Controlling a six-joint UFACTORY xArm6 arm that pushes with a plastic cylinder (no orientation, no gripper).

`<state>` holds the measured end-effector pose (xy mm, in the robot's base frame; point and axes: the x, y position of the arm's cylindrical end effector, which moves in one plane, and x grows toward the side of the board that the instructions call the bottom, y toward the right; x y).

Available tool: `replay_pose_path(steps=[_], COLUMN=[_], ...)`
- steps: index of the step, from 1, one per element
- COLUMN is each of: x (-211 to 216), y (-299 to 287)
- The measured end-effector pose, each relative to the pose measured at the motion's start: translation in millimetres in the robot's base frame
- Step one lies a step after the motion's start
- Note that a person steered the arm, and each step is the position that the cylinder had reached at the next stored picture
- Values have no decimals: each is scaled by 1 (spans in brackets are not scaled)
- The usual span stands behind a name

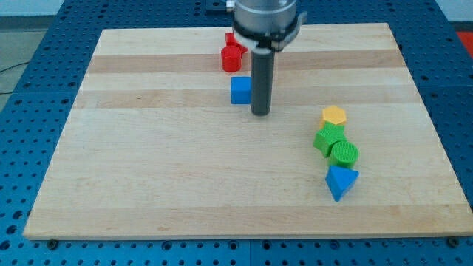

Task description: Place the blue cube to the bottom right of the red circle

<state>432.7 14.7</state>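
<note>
The blue cube (pixel 240 90) sits near the view's top centre of the wooden board (pixel 148 170). My tip (pixel 259 112) stands just to the cube's right and slightly below it, close to or touching its right side. A red circle-like block (pixel 232 58) lies just above the blue cube, with another red block (pixel 233 41) behind it, partly hidden by the arm.
At the view's right a cluster runs top to bottom: a yellow hexagon (pixel 334 115), a green block (pixel 328 138), a green circle (pixel 344 154) and a blue triangle (pixel 341 181). The board's edges meet a blue perforated table.
</note>
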Motion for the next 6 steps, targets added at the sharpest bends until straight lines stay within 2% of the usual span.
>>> replay_pose_path(steps=[1,2,3,4,5,6], x=[-11,-45,-31,-11,-6,-52], y=[-62,-61,-42,-55,-5,6])
